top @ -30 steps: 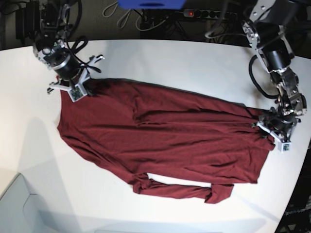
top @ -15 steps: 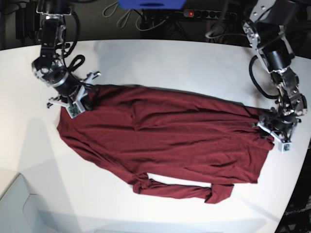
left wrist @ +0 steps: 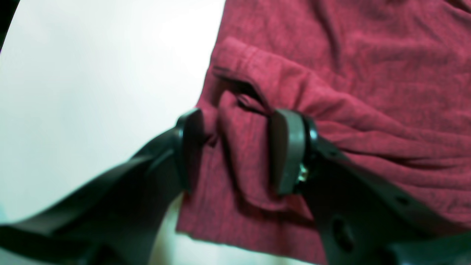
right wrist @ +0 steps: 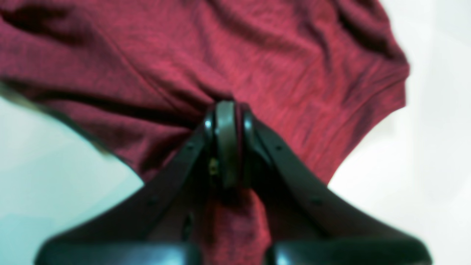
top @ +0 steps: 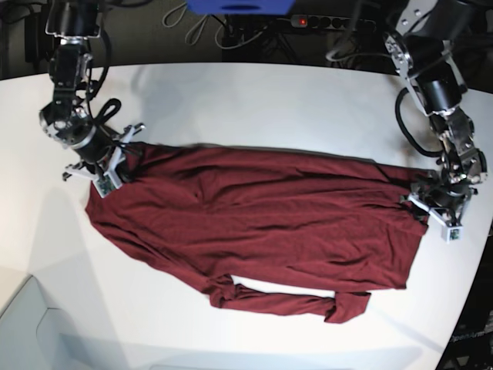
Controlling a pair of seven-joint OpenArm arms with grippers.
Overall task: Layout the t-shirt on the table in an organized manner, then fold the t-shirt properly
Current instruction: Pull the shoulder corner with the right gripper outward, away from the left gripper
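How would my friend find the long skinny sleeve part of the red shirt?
Look at the big white table, then the dark red t-shirt spread across its middle. The sleeve is the narrow strip along the shirt's near edge, with a white gap separating it from the wide body.

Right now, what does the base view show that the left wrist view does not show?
Only the base view shows the whole dark maroon long-sleeved t-shirt spread out, its folded lower sleeve, and the right gripper shut on one end. Only the left wrist view shows a bunched fold between the left gripper jaws. Both show the maroon cloth on the glossy white table.
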